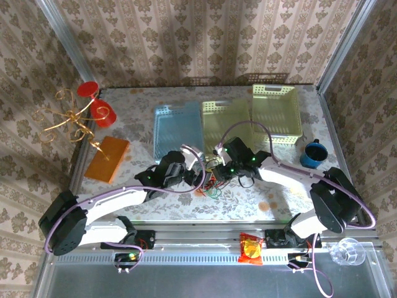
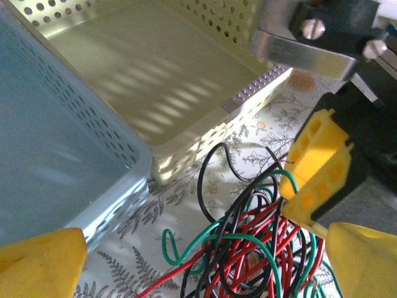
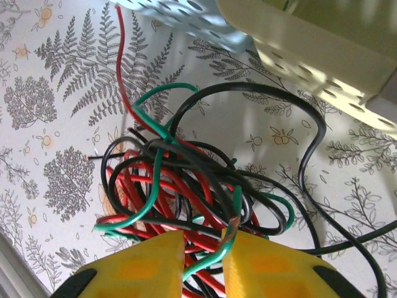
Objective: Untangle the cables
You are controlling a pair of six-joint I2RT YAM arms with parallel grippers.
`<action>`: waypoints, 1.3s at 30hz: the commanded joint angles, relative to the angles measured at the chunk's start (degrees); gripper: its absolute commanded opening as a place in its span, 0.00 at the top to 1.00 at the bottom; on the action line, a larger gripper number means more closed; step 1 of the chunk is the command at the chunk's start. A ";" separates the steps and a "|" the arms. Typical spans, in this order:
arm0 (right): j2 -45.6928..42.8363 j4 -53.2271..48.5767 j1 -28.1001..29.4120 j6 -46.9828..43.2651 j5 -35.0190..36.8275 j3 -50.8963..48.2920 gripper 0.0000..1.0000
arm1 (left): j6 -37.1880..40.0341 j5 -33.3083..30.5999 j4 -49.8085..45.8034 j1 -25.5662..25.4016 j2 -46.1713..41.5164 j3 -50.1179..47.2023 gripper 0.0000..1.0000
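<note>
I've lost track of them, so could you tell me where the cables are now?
In the top view the cables lie bunched mid-table, just in front of the middle yellow basket.

Cable heap between two claws, baskets beyond

The cables [image 2: 248, 248] lie tangled on the table [image 2: 180, 192], between the wide-set fingers of the left claw [image 2: 205, 267]. The right claw [image 3: 203, 251] meets the heap from that claw's right, with strands passing between its fingers. Ahead of the left claw two baskets stand side by side: the left basket [image 2: 56, 155] and the far basket [image 2: 155, 74], just beyond the heap.
</note>
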 commanded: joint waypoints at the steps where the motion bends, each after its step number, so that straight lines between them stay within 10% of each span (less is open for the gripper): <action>1: 1.05 1.81 0.00 -0.56 -1.46 2.09 0.88 | 0.10 0.86 -2.12 -0.96 1.54 -0.50 0.00; 13: -7.60 0.09 -2.78 0.82 -6.16 -1.99 1.00 | 3.63 4.15 -2.08 -1.26 15.68 5.39 0.14; 29: -24.77 10.26 -20.15 14.44 -11.62 -12.71 1.00 | 3.59 5.64 -3.15 -1.13 23.45 7.09 0.99; 39: -32.09 8.51 -26.30 17.20 -7.33 -16.23 1.00 | 2.36 4.10 -2.99 -1.10 24.46 5.71 1.00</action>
